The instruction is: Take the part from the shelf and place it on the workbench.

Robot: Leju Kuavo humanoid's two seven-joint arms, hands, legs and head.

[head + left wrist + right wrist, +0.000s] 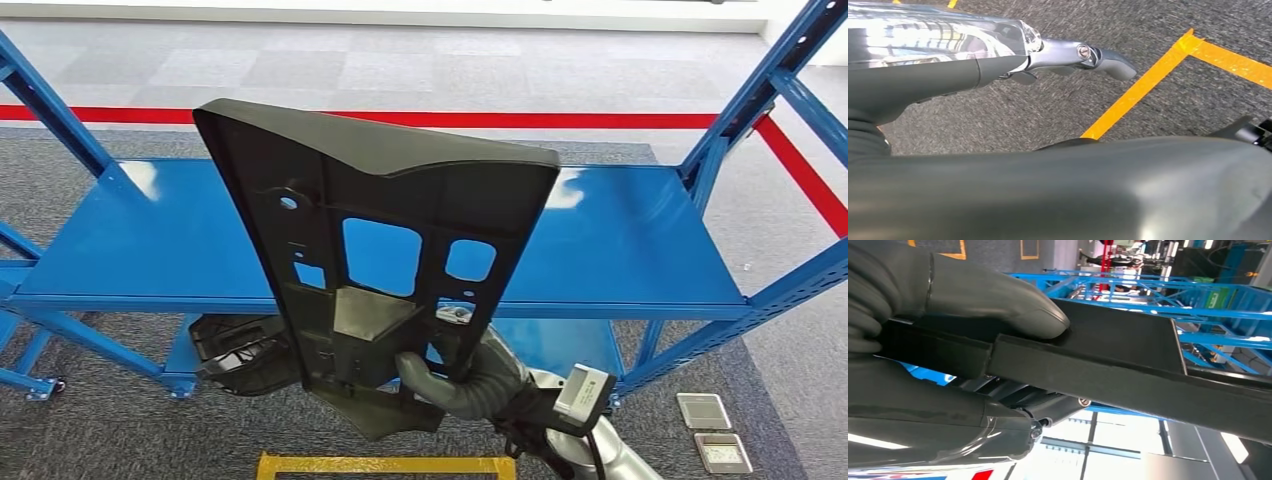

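The part (375, 250), a dark panel with cut-outs, stands nearly upright in front of the blue shelf (620, 250), its long axis rising from the right hand (455, 385) gripping its lower edge. The right wrist view shows fingers (998, 300) clamped across that edge; whether the left hand (1068, 57) is open, I cannot tell.

Blue shelf (620, 240) deck lay open across its width, slanted blue uprights (745, 110) closed in both ends, the large black part (380, 250) held upright by the right hand (455, 385) blocked the middle approach, another black part (240, 350) sat on the lower tier
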